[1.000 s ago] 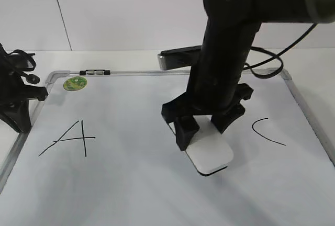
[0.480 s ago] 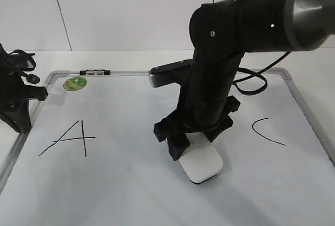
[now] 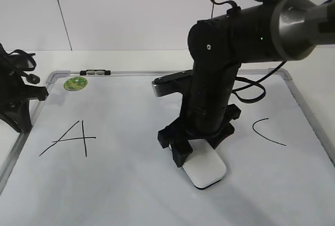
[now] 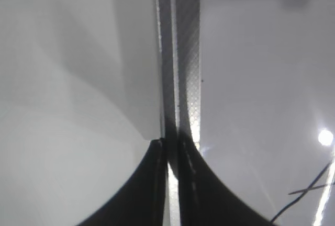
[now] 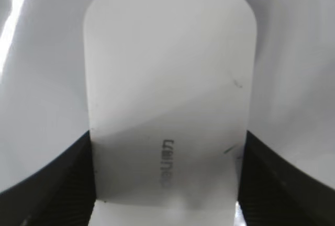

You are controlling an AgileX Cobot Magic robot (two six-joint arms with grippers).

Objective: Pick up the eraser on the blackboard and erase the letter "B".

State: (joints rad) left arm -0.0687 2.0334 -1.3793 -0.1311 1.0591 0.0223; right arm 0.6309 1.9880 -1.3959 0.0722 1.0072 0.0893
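Observation:
My right gripper [image 3: 198, 145] is shut on the white eraser [image 3: 204, 167] and presses it flat on the blackboard [image 3: 131, 179] near the middle. In the right wrist view the eraser [image 5: 167, 95] fills the frame between the black fingers [image 5: 264, 179], its grey marking facing up. No letter "B" shows on the board; the arm covers the spot between the black "A" [image 3: 70, 138] and the curved "C" [image 3: 267, 131]. My left gripper [image 3: 13, 105] rests at the board's left edge, its jaws closed together over the silver frame [image 4: 180, 69].
A round green sticker [image 3: 75, 83] and a small clip [image 3: 95, 72] sit at the board's far left corner. A cable [image 3: 251, 87] hangs behind the right arm. The silver frame [image 3: 309, 116] borders the right side. A white wall stands behind the table.
My right arm has lowered the eraser onto the board, then shifted slightly right; the arm's upper link has swung lower into view. The left arm is still.

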